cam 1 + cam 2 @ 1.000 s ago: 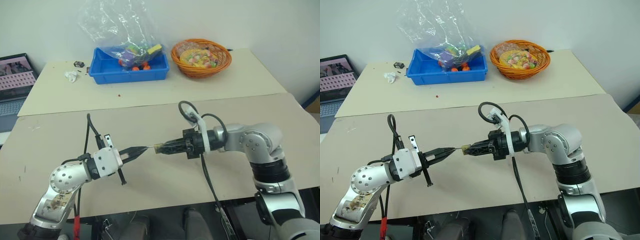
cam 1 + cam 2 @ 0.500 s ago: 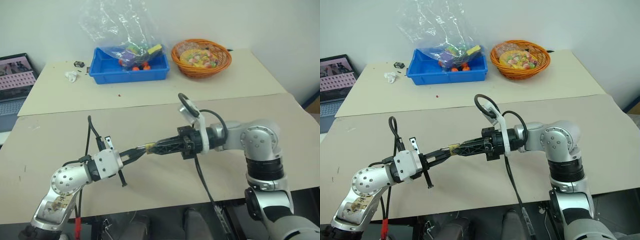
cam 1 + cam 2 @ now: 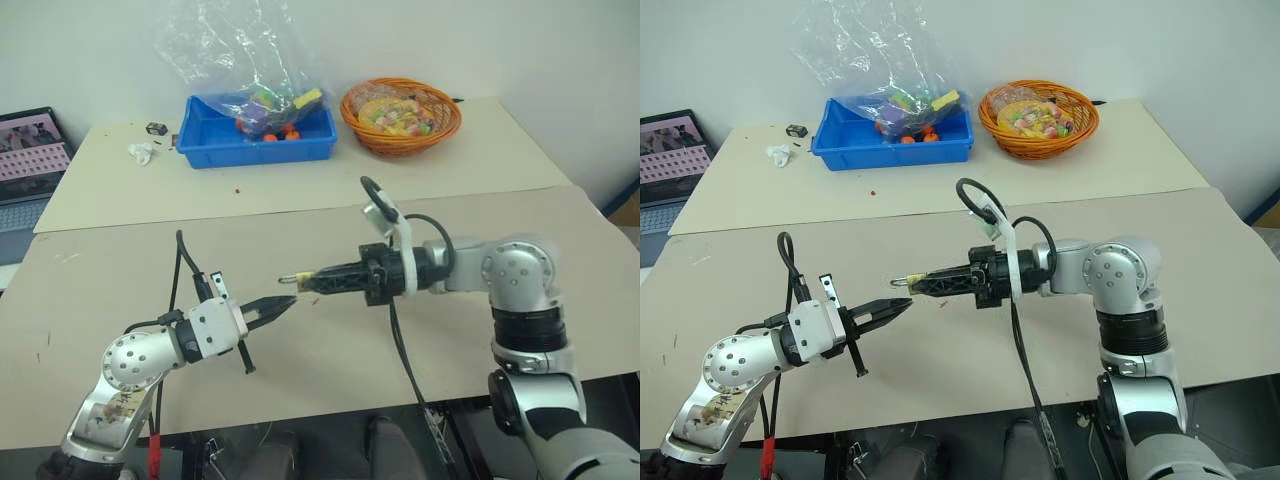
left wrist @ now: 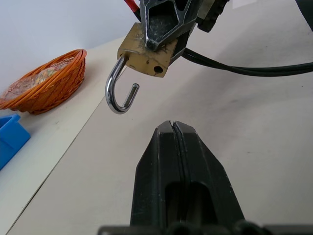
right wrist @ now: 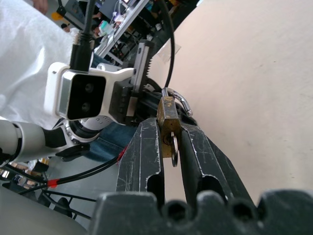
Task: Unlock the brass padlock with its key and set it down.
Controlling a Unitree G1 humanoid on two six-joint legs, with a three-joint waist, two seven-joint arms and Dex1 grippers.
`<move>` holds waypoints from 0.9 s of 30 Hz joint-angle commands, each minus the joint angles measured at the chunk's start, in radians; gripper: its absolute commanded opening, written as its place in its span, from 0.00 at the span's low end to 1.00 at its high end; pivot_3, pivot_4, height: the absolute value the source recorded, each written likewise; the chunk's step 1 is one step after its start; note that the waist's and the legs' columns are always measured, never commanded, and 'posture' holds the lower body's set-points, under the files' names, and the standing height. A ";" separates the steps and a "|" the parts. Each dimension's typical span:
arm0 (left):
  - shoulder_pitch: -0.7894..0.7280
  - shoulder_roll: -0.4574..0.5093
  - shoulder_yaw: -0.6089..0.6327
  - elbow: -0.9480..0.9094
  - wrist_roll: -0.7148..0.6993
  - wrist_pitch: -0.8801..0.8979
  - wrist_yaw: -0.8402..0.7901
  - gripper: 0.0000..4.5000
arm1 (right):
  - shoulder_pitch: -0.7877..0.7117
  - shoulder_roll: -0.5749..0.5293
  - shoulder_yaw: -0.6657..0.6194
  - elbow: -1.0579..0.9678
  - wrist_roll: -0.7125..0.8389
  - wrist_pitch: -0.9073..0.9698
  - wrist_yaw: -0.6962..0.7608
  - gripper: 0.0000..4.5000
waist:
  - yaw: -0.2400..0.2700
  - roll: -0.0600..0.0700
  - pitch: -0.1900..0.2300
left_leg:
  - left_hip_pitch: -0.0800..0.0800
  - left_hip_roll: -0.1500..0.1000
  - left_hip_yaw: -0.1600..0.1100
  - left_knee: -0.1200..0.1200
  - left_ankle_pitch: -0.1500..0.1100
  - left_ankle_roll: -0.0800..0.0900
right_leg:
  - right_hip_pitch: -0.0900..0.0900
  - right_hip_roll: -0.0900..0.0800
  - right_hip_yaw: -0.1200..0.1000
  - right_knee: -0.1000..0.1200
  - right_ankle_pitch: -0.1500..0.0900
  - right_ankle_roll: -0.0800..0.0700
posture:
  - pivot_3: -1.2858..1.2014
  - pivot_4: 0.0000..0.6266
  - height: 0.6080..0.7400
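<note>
Since a second ago the two hands have come apart: then the left hand's tips met the padlock held by the right, and now a clear gap lies between them, with the right hand lifted a little and its tips a bit further left.

That right hand is clamped on the brass padlock, its black fingers gripping the golden body from both sides. Seen from the left wrist, the silvery shackle hangs swung out of the body as an open hook, one end free. In the right wrist view a small silvery ring, the key, shows against the lock's body between the fingers; how deep it sits cannot be told.

Left hand hovers above the near surface, just left of and slightly nearer than the padlock, its fingers pressed together with nothing visible between them.

On the far surface stand a blue bin with a clear plastic bag rising from it and, to its right, an orange wicker basket of coloured items. A laptop sits at the far left edge.
</note>
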 commanded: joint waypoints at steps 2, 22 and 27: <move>-0.014 -0.001 0.009 -0.056 -0.003 0.017 0.014 0.01 | -0.039 0.005 -0.019 0.007 0.006 -0.022 0.008 0.02 | 0.000 0.000 0.000 | 0.000 0.000 0.000 0.000 0.000 0.000 | 0.000 0.000 0.000 0.000 0.000 0.000 | 0.52 0.24 0.94; -0.034 -0.003 0.005 -0.084 -0.003 0.061 0.021 0.01 | 0.035 -0.020 0.018 -0.094 0.021 -0.005 0.028 0.02 | 0.001 0.000 0.000 | 0.000 0.001 0.001 0.000 0.000 0.000 | 0.000 0.001 0.001 0.000 0.000 -0.001 | 0.52 0.24 0.94; -0.039 -0.005 0.003 -0.091 -0.003 0.069 0.020 0.01 | 0.048 -0.030 0.022 -0.110 0.033 0.000 0.032 0.02 | 0.001 0.000 0.000 | 0.000 0.001 0.001 0.000 0.000 0.000 | 0.000 0.001 0.001 0.000 0.000 -0.001 | 0.52 0.24 0.94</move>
